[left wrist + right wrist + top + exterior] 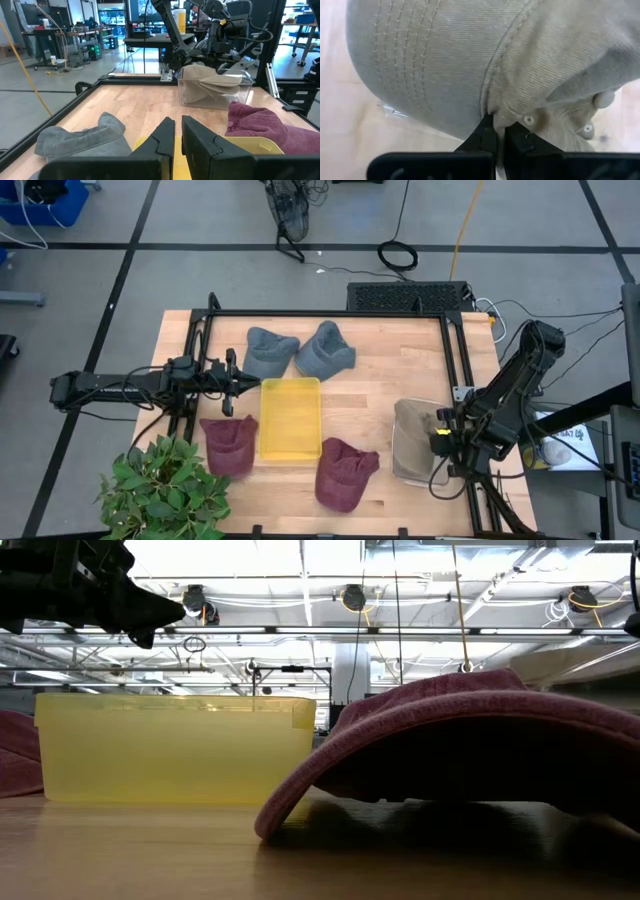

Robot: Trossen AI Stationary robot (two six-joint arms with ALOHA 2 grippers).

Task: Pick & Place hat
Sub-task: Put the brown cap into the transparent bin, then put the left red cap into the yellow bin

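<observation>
Five hats visible from my high view: two grey hats (298, 352) at the table's far side, a maroon hat (229, 444) just left of the yellow tray (290, 418), a second maroon hat (345, 473) near the tray's right front corner, and a tan hat (412, 438) sitting in the clear bin (402, 472) at the right edge of the wooden table (380, 390). My right gripper (499, 134) is over the clear bin, down on the tan hat; in the right wrist view its fingers are almost together, tips pinching a seam of the tan fabric where brim meets crown. My left gripper (178, 127) hangs above the table by the yellow tray's far left corner, pointing toward the bin; its fingers stand nearly closed with a narrow gap, holding nothing. Left wrist view shows the tan hat folded inside the bin, part of it poking above the rim. A green plant (165, 490) sits at the table's near left corner.
</observation>
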